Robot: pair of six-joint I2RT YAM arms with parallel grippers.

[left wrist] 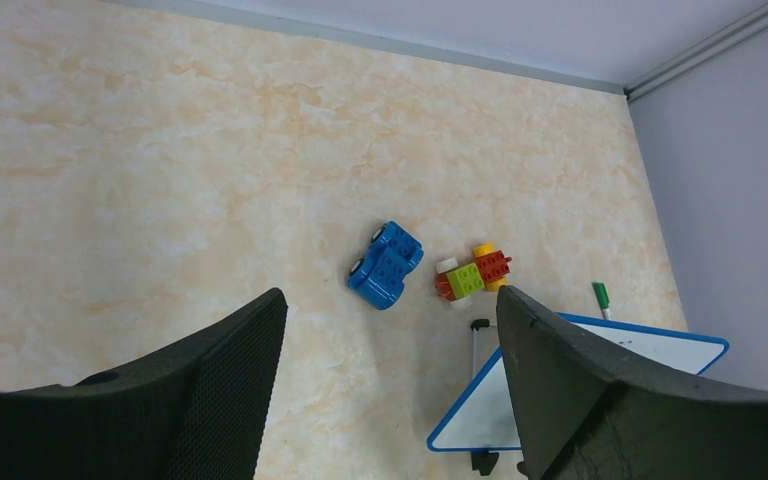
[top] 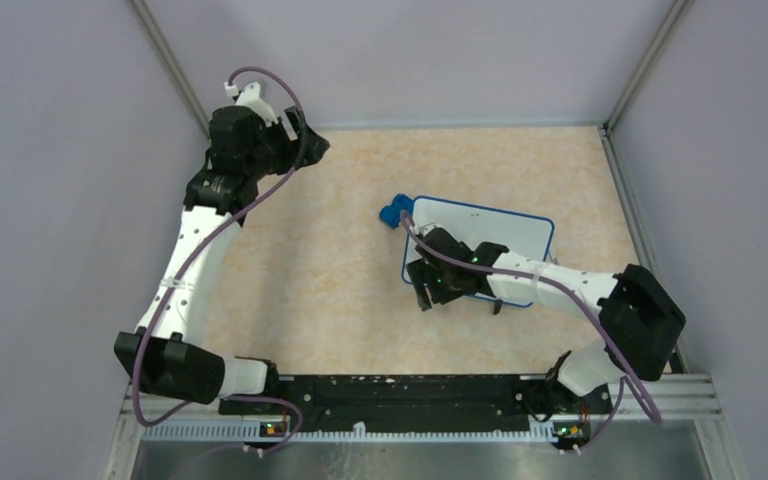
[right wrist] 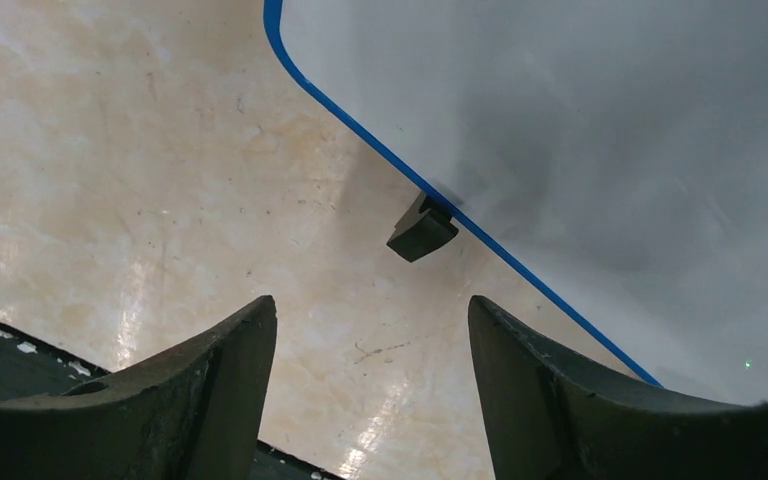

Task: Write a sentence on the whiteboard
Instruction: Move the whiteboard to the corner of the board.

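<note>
The whiteboard (top: 505,228), white with a blue rim, stands on black feet on the table right of centre. No green sentence shows on its visible surface in any view. My right gripper (top: 423,288) is open and empty, hovering over the board's near-left edge. In the right wrist view the gripper (right wrist: 370,305) is above bare table, with the board (right wrist: 580,130) and one black foot (right wrist: 422,228) just ahead. My left gripper (top: 307,145) is open and empty, raised at the far left. The left wrist view (left wrist: 392,300) shows the board (left wrist: 480,405) from afar.
A blue toy car (top: 393,212) sits at the board's far-left corner and also shows in the left wrist view (left wrist: 387,265). A red, green and yellow brick toy (left wrist: 472,273) and a green marker (left wrist: 601,297) lie beside the board. Grey walls enclose the table.
</note>
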